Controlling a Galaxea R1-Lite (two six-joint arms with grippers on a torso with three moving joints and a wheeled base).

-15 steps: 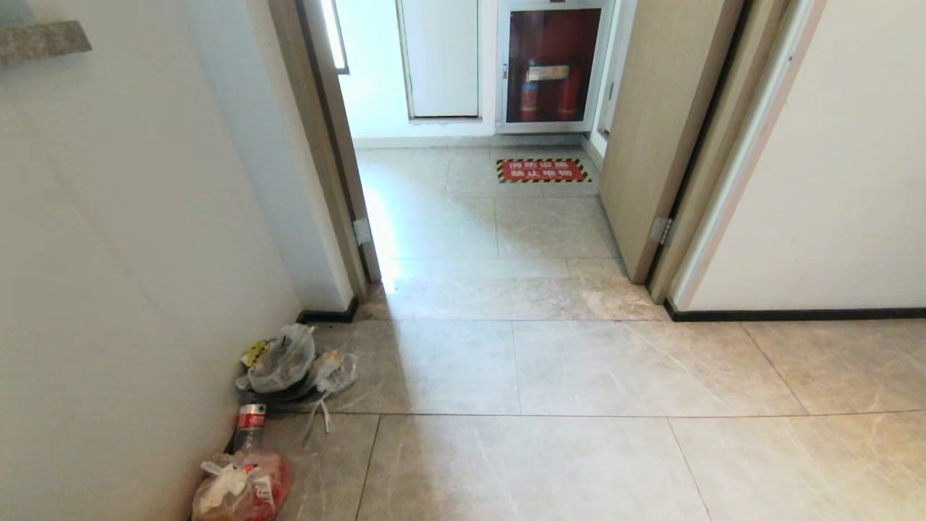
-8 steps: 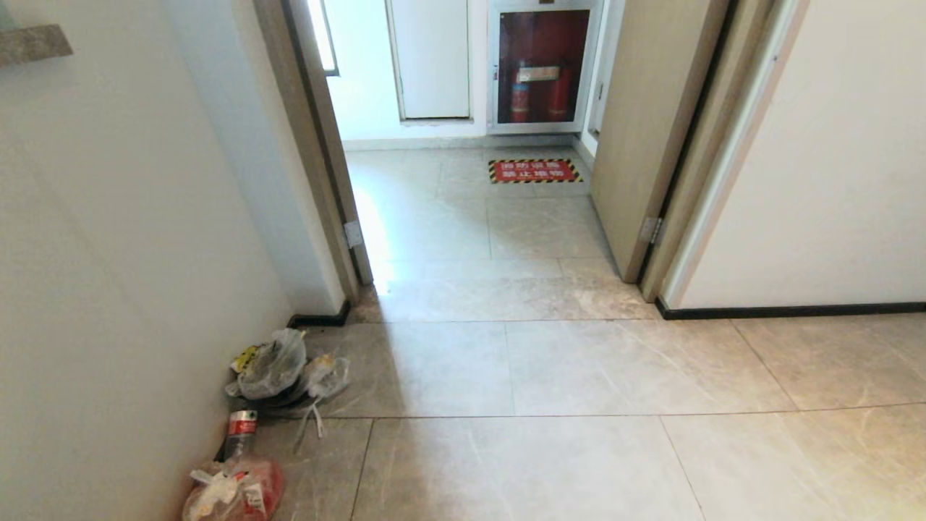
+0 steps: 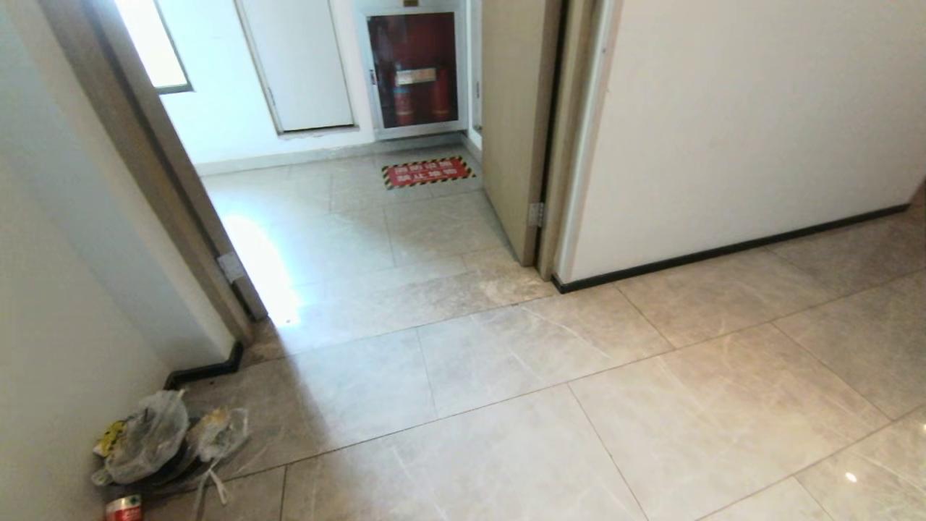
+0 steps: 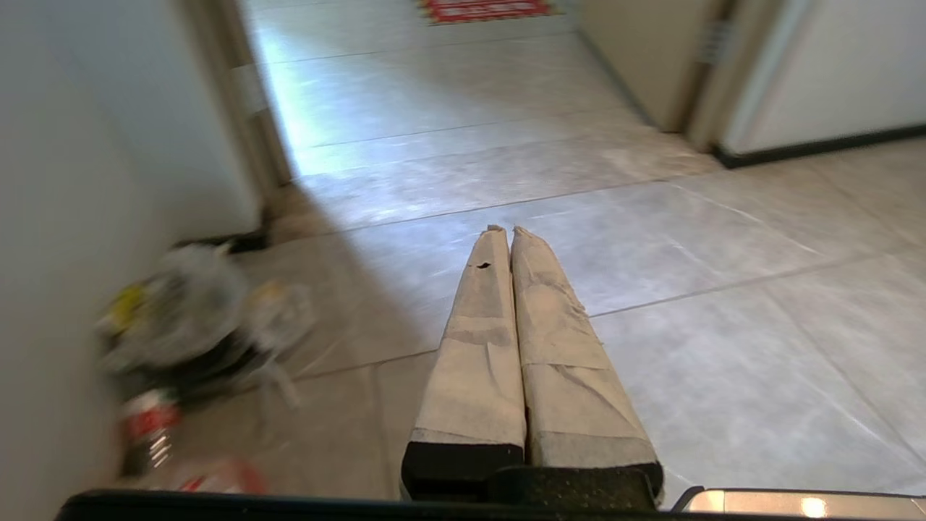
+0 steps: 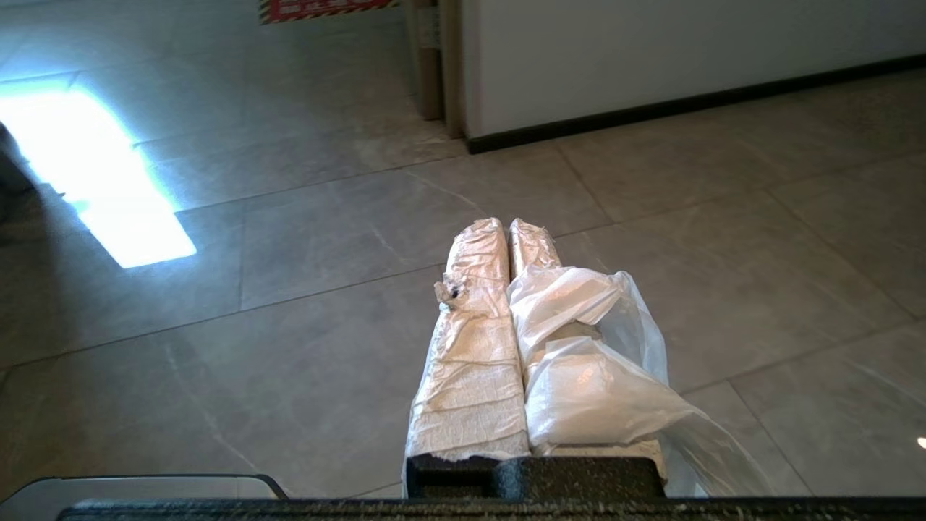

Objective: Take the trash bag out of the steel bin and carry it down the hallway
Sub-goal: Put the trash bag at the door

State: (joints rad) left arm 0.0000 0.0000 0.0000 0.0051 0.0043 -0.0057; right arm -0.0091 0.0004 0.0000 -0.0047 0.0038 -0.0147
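Observation:
In the right wrist view my right gripper (image 5: 506,223) is shut, its taped fingers pressed together well above the floor. A thin translucent white trash bag (image 5: 586,362) is pinched between them and drapes over one finger, trailing off down the side. My left gripper (image 4: 505,230) is shut too, with nothing in it. Neither arm shows in the head view. The hallway floor (image 3: 651,376) of glossy light grey marbled tiles spreads ahead. The steel bin is out of view.
Bagged rubbish (image 3: 145,438) and a red-labelled bottle (image 3: 123,508) lie against the left wall, also in the left wrist view (image 4: 181,311). An open door (image 3: 514,123) leads to a room with a fire-extinguisher cabinet (image 3: 416,69) and a red floor sign (image 3: 428,172). A cream wall with black skirting (image 3: 723,250) runs right.
The whole head view has swung: doorway and rubbish pile have slid left and the right wall now fills more of the picture, so the camera has turned right. The things themselves have not moved.

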